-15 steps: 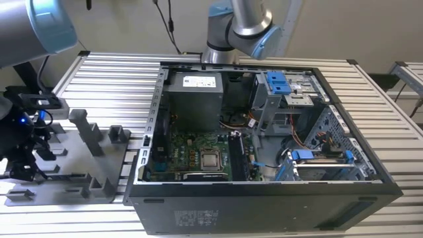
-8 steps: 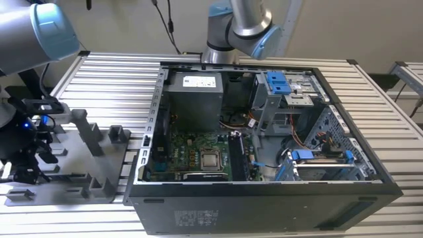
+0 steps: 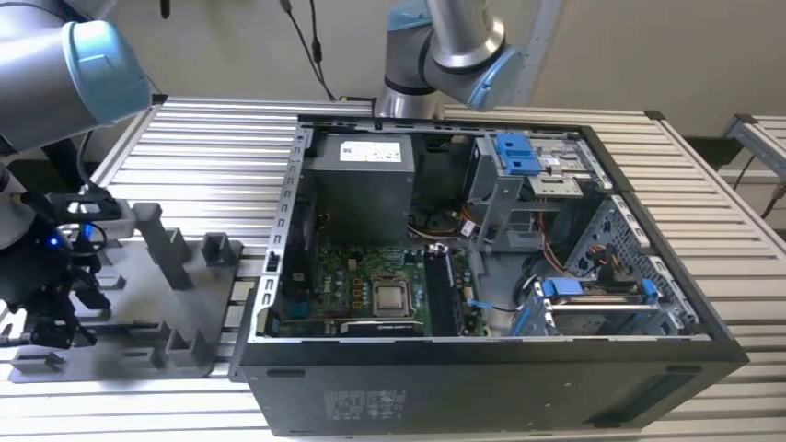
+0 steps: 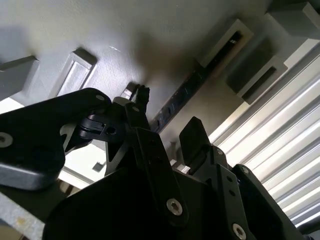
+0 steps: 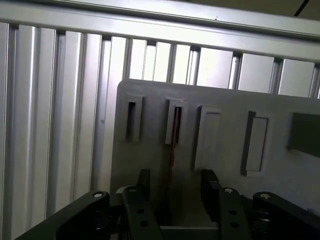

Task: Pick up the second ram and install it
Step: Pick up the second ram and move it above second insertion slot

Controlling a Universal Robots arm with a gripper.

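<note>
Your gripper (image 5: 176, 192) stands open, with one finger on each side of the ram (image 5: 174, 140) and a gap showing on both sides. The ram sits on edge in a slot of the grey holder (image 5: 230, 150), at the exterior view's left, beside the case (image 3: 491, 387). Expect the ram to be light, stiff and fragile. The flat faces near mid-length look like the best place to take hold. A gentle squeeze should do, and any twist could jam or crack it.

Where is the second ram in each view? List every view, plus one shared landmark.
Exterior view: too small to tell; gripper at the exterior view's left.
First wrist view: second ram in a slot, between the fingers.
Second wrist view: second ram, a dark strip past the fingers.
Shared landmark: the grey holder plate.
</note>
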